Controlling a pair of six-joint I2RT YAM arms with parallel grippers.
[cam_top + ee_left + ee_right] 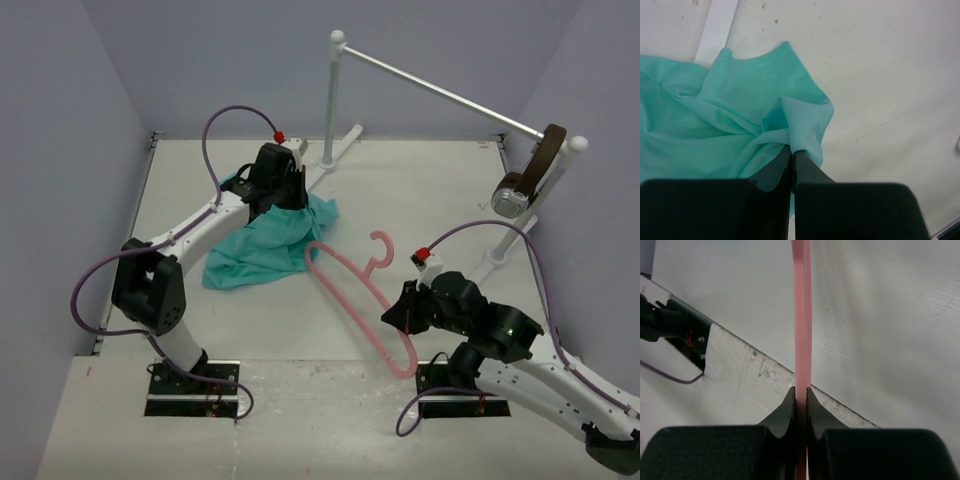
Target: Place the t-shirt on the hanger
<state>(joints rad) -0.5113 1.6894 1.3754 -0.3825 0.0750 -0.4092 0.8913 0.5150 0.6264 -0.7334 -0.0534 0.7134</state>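
Table: a white table (430,200) carries the shirt and the feet of a white-posted rack with a long silver metal rod (440,95).
T-shirt: the teal soft-fabric short-sleeved t-shirt (262,248) (705,115) lies crumpled left of centre in the top view. Its ribbed neck edge is toward the top of the left wrist view.
Hanger: the thin pink plastic triangular hanger (350,290) (801,315) sits in the middle of the top view, its curved hook toward the upper right. Its left corner is just beside the shirt's right edge. It is held up off the table.
Left arm: from its base at the lower left it folds at the elbow and reaches up and right. Its wrist is over the upper part of the shirt.
Left gripper (283,205) (791,150): the black fingers (810,172) are clenched on a raised fold of the t-shirt, which bunches up just above the tips.
Right arm: from the lower right corner it stretches left toward the centre, well above the table.
Right gripper (397,318) (801,392): the fingers (782,415) are pinched on the hanger's side bar near its lower right end. In the right wrist view the pink bar runs straight up from the tips to the top edge.
Rack rod: a brown and silver object (525,180) hangs from its right end, at the upper right.
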